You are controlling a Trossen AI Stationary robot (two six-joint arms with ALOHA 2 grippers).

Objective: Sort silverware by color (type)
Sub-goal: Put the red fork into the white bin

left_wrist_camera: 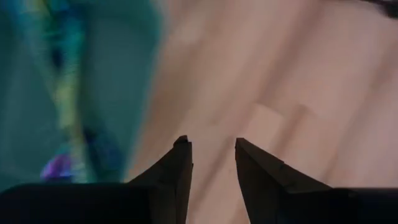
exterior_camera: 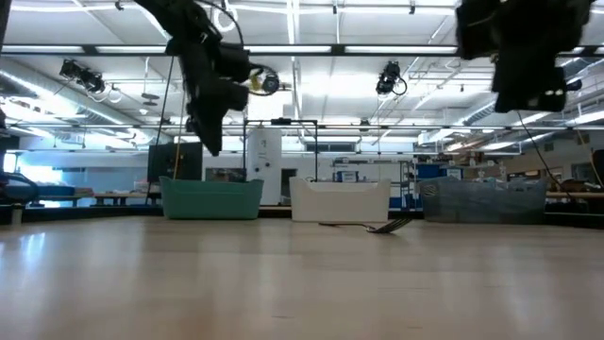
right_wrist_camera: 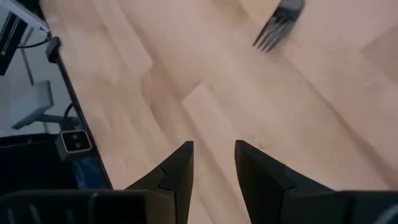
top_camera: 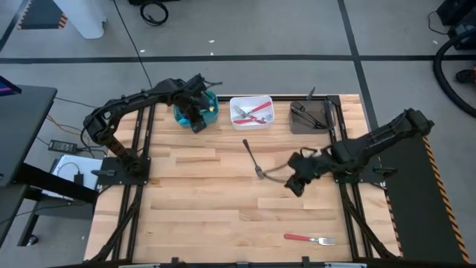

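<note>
A dark fork (top_camera: 253, 158) lies flat on the wooden table near its middle, and its tines (right_wrist_camera: 277, 28) show in the right wrist view. A red-handled fork (top_camera: 309, 239) lies near the front edge. At the back stand a teal bin (top_camera: 195, 106) holding iridescent forks (left_wrist_camera: 62, 112), a white bin (top_camera: 251, 112) holding red forks, and a grey-brown bin (top_camera: 312, 116) holding dark forks. My left gripper (left_wrist_camera: 211, 149) hangs open at the teal bin's near right edge, holding nothing. My right gripper (right_wrist_camera: 213, 152) stands open over bare wood, right of the dark fork.
The three bins stand in a row along the table's far edge (exterior_camera: 340, 200). Bare wood spreads across the middle and near left of the table (top_camera: 186, 216). A black frame rail runs along the right side (top_camera: 349, 208).
</note>
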